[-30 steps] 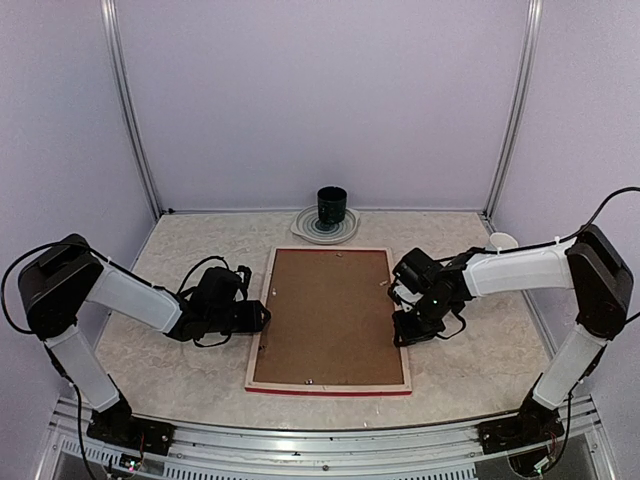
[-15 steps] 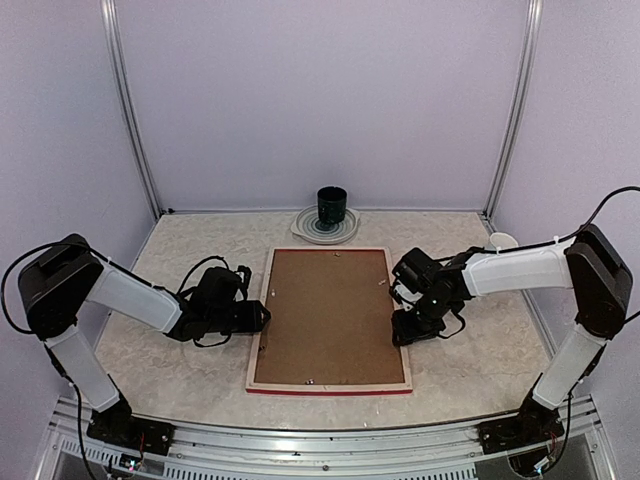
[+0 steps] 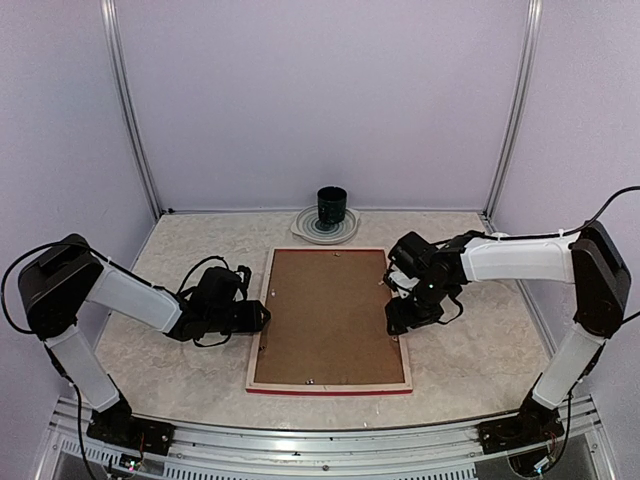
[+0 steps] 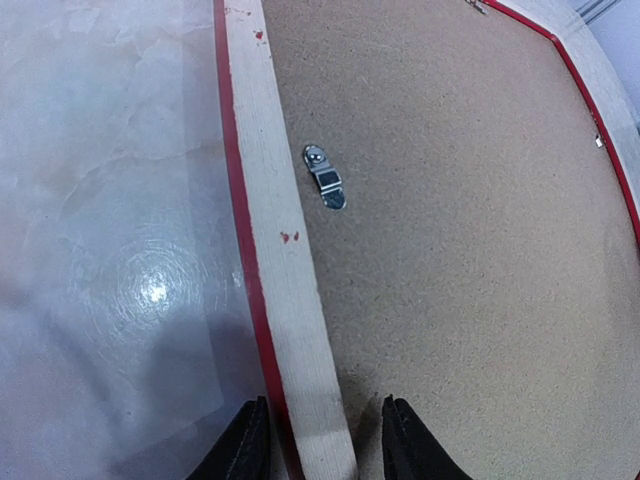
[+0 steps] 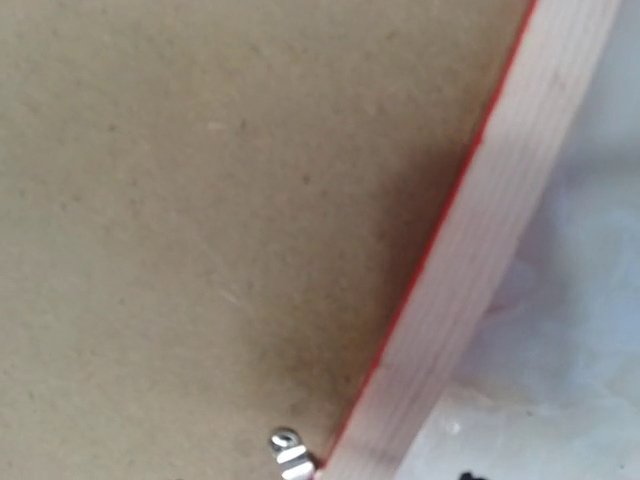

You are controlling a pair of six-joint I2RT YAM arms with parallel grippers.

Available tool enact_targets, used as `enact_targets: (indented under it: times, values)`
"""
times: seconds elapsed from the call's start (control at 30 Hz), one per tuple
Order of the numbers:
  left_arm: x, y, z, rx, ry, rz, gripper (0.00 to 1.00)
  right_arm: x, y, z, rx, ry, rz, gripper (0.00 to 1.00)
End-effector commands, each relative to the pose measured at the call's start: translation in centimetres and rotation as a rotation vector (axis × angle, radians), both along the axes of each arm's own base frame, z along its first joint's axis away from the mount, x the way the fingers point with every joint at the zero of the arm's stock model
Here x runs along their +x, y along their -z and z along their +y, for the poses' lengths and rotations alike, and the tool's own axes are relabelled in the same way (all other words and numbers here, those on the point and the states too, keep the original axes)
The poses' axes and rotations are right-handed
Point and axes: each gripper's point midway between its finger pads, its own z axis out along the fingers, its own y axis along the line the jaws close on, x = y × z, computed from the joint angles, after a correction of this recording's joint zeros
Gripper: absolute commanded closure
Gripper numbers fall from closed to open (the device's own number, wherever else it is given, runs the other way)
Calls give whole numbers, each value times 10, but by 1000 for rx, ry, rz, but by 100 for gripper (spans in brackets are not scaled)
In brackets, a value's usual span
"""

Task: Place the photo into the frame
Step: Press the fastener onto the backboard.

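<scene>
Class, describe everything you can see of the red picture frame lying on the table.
The frame lies flat, back side up, on the marbled table. Its back rails are pale wood with red edges and a few small red paint flecks. A brown backing board fills it, and a silver turn clip sits on the board near the left rail. The left gripper, open, straddles the left rail. The right gripper is at the right rail, contact unclear.

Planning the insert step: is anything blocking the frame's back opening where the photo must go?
Yes. The brown backing board fills the frame, which lies face down, and a metal clip sits on the board near the left rail. No photo shows in any view.
</scene>
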Motion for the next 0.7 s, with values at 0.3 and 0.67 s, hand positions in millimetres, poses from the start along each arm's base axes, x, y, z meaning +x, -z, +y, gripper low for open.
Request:
enact_targets:
  times: [0.3, 0.67]
  values:
    - [-19, 26, 10, 49, 22, 89, 62, -3, 31, -16, -134, -88, 62, 48]
    - [-19, 27, 8, 48, 32, 93, 62, -1, 41, -18, -164, -104, 61, 76]
